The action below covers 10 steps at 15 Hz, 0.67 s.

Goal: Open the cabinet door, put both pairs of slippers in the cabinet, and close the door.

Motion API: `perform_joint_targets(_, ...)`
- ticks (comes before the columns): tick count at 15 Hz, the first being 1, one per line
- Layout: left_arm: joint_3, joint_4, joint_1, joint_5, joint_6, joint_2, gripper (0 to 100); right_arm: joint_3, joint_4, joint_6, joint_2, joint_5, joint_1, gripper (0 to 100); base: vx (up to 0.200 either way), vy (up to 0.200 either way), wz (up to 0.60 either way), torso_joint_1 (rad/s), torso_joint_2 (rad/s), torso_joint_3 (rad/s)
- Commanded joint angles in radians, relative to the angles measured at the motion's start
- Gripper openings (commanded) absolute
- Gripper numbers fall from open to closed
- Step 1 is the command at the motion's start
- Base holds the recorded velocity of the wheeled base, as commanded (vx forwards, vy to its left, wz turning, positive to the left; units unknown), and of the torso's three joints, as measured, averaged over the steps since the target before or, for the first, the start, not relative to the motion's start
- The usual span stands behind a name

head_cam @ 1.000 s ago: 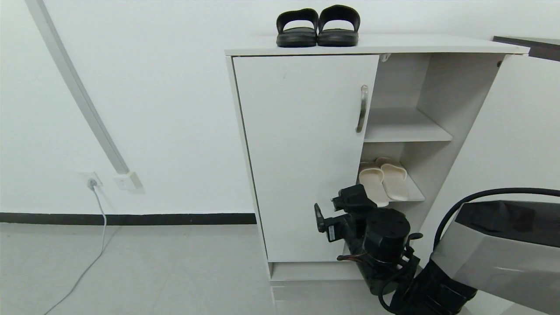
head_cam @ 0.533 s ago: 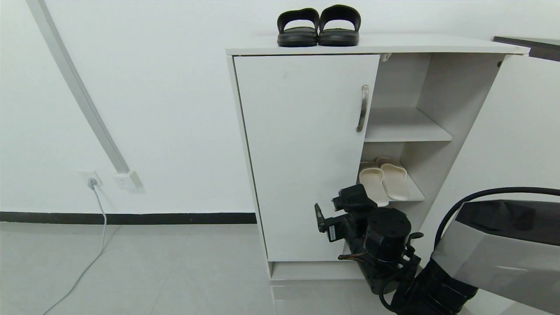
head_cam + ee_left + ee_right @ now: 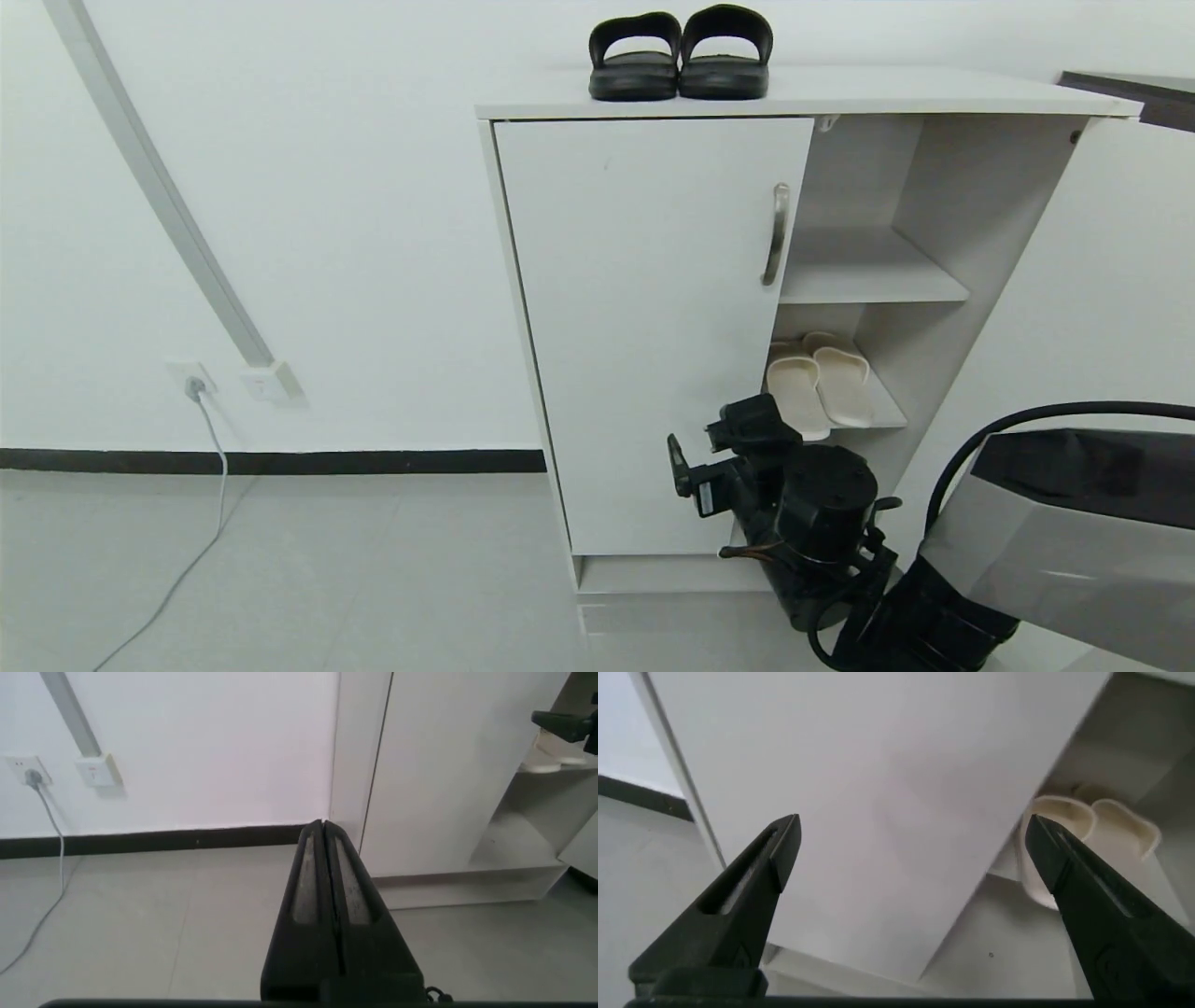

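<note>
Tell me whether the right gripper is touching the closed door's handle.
Apart. In the head view the open right gripper sits low before the closed door, and bare door panel separates it from the handle higher up.

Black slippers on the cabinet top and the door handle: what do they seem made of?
Black slippers: likely moulded rubber or foam, matte, with thick one-piece soles and straps. Door handle: seems brushed metal, grey with a soft sheen along its bar.

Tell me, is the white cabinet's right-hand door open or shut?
Open: the white right-hand door stands swung outward, baring white shelves and cream slippers inside. The handled left door is shut.
</note>
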Motion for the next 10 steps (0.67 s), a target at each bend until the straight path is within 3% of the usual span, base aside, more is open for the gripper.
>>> perform_joint_targets(1,0.0,-0.001,0.001,0.0,0.0,0.001,0,-0.004,-0.005,0.0,0.003,-0.001,-0.006,100,0.0,0.0,0.0,0.046,-0.32,-0.369)
perform_joint_targets(10,0.0,-0.001,0.001,0.0,0.0,0.001,0,0.002,-0.006,0.0,0.003,-0.001,-0.006,100,0.0,0.0,0.0,0.095,-0.5,-0.348)
